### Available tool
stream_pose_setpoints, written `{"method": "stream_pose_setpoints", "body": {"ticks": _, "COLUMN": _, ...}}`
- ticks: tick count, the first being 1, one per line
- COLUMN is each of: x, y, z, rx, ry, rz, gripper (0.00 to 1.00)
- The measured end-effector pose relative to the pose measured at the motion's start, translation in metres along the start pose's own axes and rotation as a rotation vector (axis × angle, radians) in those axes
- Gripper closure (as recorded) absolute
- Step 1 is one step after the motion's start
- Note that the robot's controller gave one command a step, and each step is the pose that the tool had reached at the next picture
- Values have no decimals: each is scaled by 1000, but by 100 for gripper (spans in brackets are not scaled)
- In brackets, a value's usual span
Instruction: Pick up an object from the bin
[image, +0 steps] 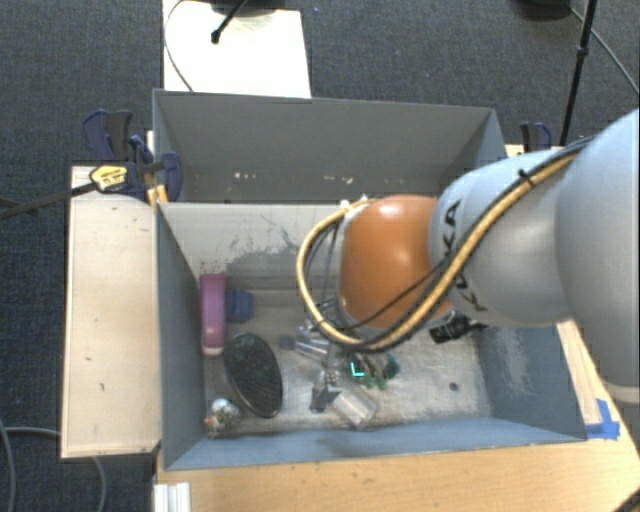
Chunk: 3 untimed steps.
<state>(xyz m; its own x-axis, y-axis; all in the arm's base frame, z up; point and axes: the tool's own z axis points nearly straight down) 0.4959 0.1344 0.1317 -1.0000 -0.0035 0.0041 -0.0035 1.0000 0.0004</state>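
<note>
In the camera view, the gripper is seen low over the floor of the bin, just right of the black oval brush and under the arm's orange cover. Whether it is open or closed cannot be told. A pale clear thing and a green thing are found right of the brush, beside the gripper. A pink bottle is laid just above the brush.
</note>
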Motion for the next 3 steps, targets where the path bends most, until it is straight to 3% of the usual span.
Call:
{"method": "stream_pose_setpoints", "body": {"ticks": 1, "x": -54, "y": -25, "z": 61, "rx": -1, "ry": -11, "rz": -55, "gripper": 0}}
{"method": "stream_pose_setpoints", "body": {"ticks": 2, "x": -54, "y": -23, "z": 56, "rx": -3, "ry": -16, "rz": -52, "gripper": 100}}
{"method": "stream_pose_setpoints", "body": {"ticks": 3, "x": -67, "y": -37, "z": -132, "rx": -1, "ry": -16, "rz": -55, "gripper": 100}}
